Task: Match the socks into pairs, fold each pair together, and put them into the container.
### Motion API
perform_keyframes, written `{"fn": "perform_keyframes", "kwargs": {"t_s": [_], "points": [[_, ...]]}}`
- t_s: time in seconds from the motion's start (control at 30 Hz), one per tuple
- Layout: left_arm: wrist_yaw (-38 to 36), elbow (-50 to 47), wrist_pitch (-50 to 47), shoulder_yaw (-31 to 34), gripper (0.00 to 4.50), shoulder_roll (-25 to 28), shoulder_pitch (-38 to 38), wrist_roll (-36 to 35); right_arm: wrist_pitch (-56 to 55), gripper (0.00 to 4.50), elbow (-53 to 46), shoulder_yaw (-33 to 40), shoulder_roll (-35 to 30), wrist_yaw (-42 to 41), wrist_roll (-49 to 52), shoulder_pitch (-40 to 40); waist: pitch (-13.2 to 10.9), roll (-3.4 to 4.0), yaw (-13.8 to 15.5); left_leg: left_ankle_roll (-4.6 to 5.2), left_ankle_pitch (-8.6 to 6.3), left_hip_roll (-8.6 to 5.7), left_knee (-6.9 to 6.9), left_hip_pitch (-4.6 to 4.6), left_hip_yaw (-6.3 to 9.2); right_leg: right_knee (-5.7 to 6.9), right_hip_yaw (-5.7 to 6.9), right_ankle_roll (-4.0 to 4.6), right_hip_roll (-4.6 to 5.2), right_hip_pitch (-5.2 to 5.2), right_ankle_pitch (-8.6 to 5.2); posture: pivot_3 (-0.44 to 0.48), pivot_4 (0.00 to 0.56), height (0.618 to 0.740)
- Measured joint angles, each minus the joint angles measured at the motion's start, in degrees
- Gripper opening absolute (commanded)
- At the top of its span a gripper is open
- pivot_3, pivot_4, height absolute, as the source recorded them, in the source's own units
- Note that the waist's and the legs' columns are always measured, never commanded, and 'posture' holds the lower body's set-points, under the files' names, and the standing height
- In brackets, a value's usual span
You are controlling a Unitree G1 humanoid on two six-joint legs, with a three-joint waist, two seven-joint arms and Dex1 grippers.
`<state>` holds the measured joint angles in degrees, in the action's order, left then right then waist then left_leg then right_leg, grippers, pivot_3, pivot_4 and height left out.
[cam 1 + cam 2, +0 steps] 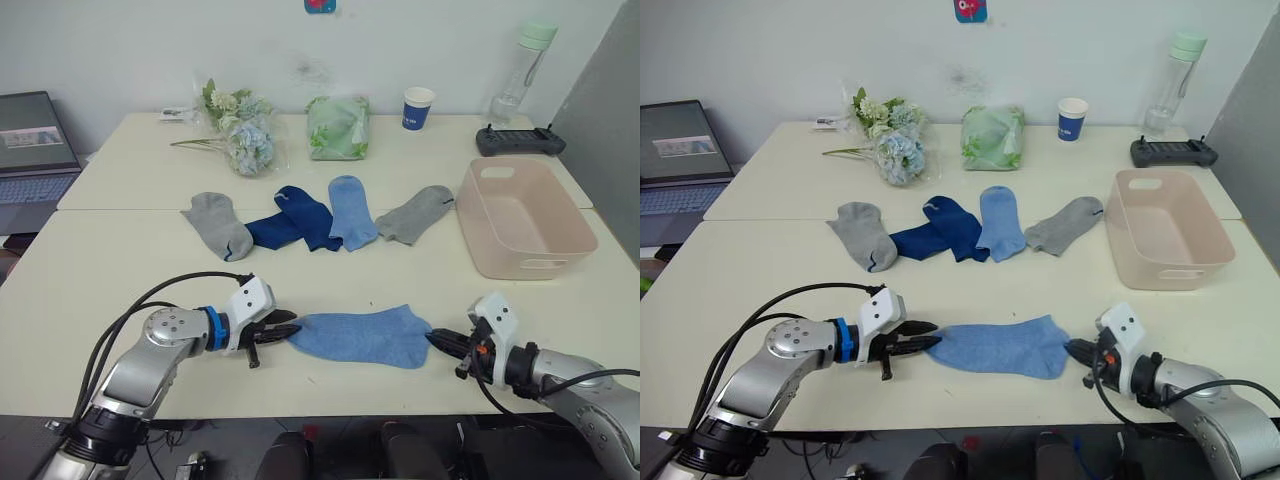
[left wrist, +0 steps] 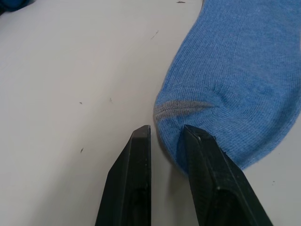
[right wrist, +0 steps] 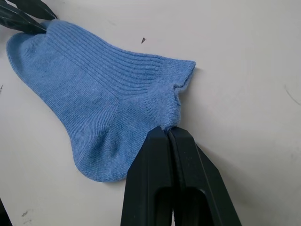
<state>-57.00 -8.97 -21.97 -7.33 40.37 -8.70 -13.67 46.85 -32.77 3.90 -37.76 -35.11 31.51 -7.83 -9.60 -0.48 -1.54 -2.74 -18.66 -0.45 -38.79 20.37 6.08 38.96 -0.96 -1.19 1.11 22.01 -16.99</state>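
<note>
A light blue sock point(image 1: 360, 337) lies flat near the table's front edge. My left gripper point(image 1: 290, 328) is at its toe end, open by a narrow gap, with one finger point(image 2: 200, 155) lying over the toe's edge. My right gripper point(image 3: 168, 129) is shut on the sock's cuff corner at the other end. In a row further back lie a grey sock point(image 1: 218, 225), two navy socks point(image 1: 300, 215) overlapping, a second light blue sock point(image 1: 350, 210) and another grey sock point(image 1: 415, 213). The pink container point(image 1: 530, 262) stands empty at the right.
Along the back of the table are a bunch of flowers point(image 1: 245, 135), a green wrapped bundle point(image 1: 338, 127), a paper cup point(image 1: 418, 107), a clear bottle point(image 1: 525, 65) and a dark controller point(image 1: 520, 140). A laptop point(image 1: 35, 150) sits off to the left.
</note>
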Motion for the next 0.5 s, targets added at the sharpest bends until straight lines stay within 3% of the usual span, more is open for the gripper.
{"fn": "perform_keyframes", "kwargs": {"t_s": [0.1,0.17,0.43,0.5], "points": [[0.17,-0.18,-0.26,0.20,1.16,0.00,0.17,-0.15,-0.21,0.70,0.65,-0.62,0.00,-0.03,-0.58,0.00,0.00,0.00,0.00,0.00,0.00,0.00,0.00,0.00,0.00,0.01,0.00,0.00,0.00,0.00,0.00,0.000,0.150,0.740],[0.23,-0.37,-0.59,0.43,1.53,0.00,0.37,-0.38,-0.31,1.36,0.96,-0.58,0.00,-0.10,-0.76,0.06,0.00,0.00,0.00,0.00,0.00,0.00,0.00,0.00,0.00,0.01,0.00,0.00,0.00,0.00,0.00,0.000,0.150,0.740],[0.69,-1.63,-1.66,2.54,4.03,0.82,0.78,-1.53,-0.23,4.27,1.30,4.28,-2.27,-2.13,0.69,-0.01,-0.01,-0.01,0.01,0.00,0.00,0.01,0.00,0.00,0.00,0.00,0.01,0.00,0.00,0.00,0.00,0.000,0.150,0.740],[0.30,-1.72,-1.81,3.44,4.47,1.12,0.54,-2.15,-0.29,4.50,1.30,4.80,-2.77,-2.18,0.69,0.34,-0.01,0.00,0.01,0.00,0.00,0.01,0.00,0.01,0.01,0.01,0.02,0.00,-0.01,0.01,0.00,0.000,0.150,0.740]]}}
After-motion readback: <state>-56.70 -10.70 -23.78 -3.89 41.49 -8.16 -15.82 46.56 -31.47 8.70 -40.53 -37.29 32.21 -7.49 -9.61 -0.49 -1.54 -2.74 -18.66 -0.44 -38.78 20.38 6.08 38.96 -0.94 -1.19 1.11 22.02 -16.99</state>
